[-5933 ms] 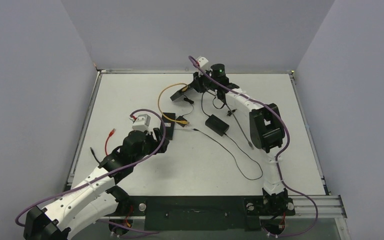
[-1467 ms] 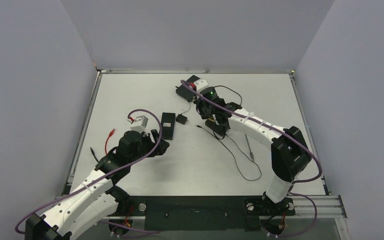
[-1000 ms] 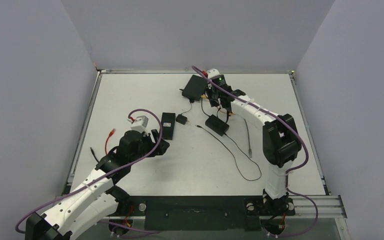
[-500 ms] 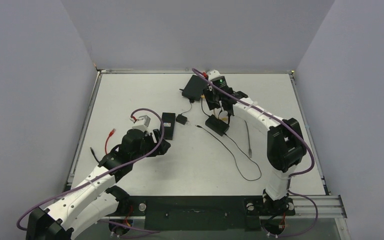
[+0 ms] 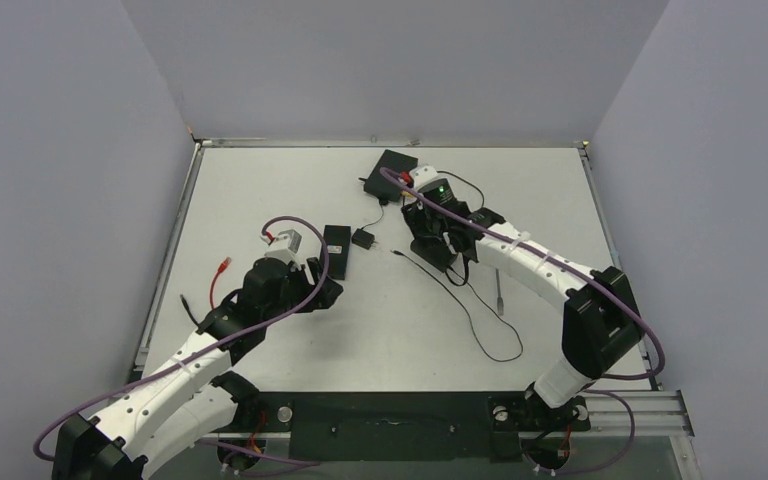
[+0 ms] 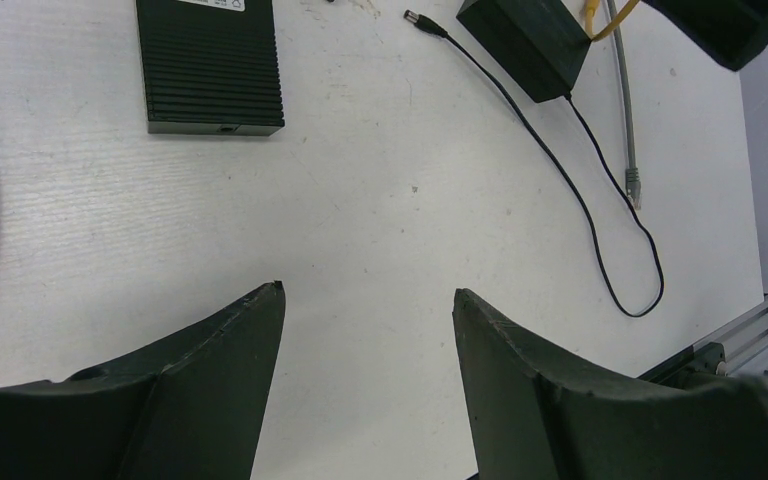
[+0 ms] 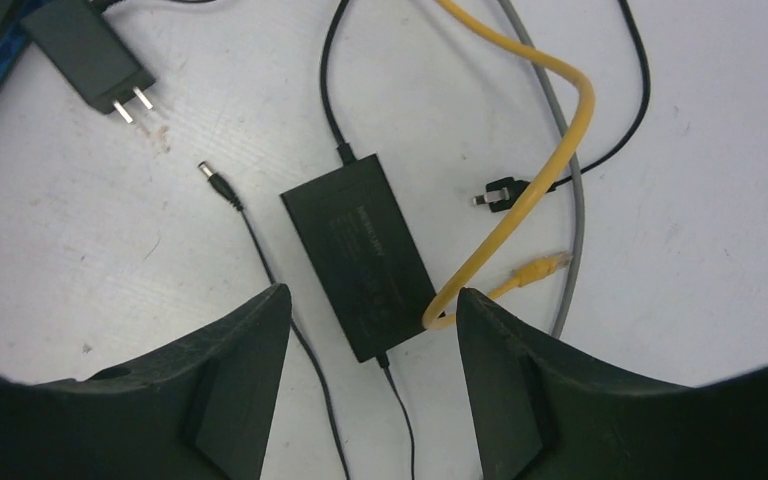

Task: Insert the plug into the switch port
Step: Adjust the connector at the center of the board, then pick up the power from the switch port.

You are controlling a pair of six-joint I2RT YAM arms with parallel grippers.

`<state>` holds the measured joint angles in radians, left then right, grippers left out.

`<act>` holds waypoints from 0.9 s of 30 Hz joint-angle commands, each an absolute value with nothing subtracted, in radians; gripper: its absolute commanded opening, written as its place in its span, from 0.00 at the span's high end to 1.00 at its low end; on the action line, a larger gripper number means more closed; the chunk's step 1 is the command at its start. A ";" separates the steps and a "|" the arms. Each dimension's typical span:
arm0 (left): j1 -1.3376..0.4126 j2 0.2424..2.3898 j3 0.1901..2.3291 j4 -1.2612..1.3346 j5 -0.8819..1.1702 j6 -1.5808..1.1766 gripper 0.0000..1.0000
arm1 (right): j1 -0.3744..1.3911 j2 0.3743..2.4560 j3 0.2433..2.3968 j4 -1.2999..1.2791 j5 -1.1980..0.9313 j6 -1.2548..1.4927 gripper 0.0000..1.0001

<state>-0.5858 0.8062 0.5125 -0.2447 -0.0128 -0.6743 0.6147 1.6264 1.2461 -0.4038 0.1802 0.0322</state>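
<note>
While hovering, right gripper [image 7: 370,292]: fingers spread over adapter [image 7: 360,255], plug [image 7: 543,266] at 3 o'clock.
Left gripper [image 6: 367,290]: spread, empty; switch [image 6: 210,65] at 11 o'clock.

The left arm [image 5: 185,358] stretches from the lower left of the frame toward centre, its left gripper [image 6: 365,292] angled down, jaws spread wide. The right arm [image 5: 535,268] arcs from lower right toward upper centre, the right gripper [image 7: 368,292] likewise spread.

A: What sort of place?
B: Robot lab test cell. Plain grey walls [image 5: 390,60] box in a white counter [image 5: 260,180]; two arms [image 5: 190,360] bolted to an aluminium rail [image 5: 620,405] at its near edge, purple cables [image 5: 295,219] trailing.
</note>
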 commanded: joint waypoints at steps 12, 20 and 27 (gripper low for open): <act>-0.569 0.759 0.500 -0.211 -0.018 -0.672 0.40 | 0.773 1.532 1.199 -0.456 0.161 -0.052 0.42; -0.567 0.767 0.490 -0.194 -0.024 -0.676 0.40 | 0.778 1.648 1.236 -0.454 0.067 -0.038 0.44; -0.557 0.763 0.488 -0.197 -0.022 -0.668 0.40 | 0.771 1.754 1.288 -0.437 0.026 -0.015 0.47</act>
<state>-0.5678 0.7715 0.4866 -0.2379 -0.0139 -0.6739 0.7738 1.7241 1.2251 -0.4606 0.0528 -0.0376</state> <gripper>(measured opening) 0.603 0.538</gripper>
